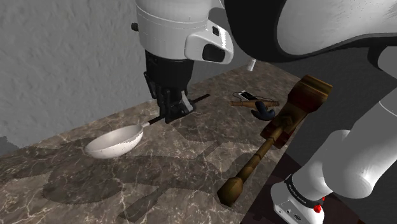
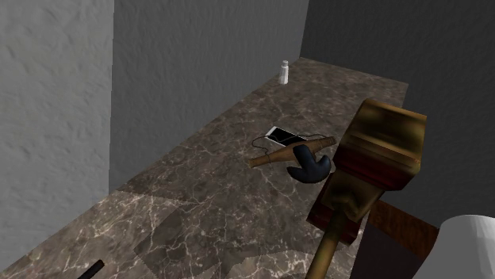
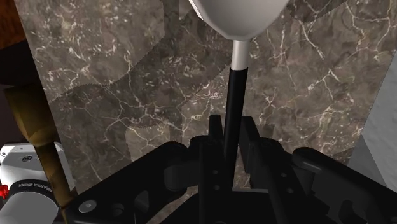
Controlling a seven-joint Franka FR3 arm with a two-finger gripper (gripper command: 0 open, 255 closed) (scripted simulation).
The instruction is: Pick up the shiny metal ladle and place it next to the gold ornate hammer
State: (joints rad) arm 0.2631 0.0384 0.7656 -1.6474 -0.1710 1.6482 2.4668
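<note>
The black gripper (image 1: 172,112) clamps the dark handle of the white-bowled ladle (image 1: 114,142) on the marble counter (image 1: 191,159), with the gold-headed hammer (image 1: 278,129) lying nearby.

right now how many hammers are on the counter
2. The big gold hammer lies along the counter edge at the shoulder view's right; a small dark-headed hammer lies just past its head, beside a phone. The arm may hide more.

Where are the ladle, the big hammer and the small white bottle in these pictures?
ladle (image 1: 114,142): shoulder view, on its pale bowl.
hammer (image 1: 310,94): shoulder view, on its brown-gold head.
white bottle (image 2: 284,72): second exterior view, on its body.
</note>
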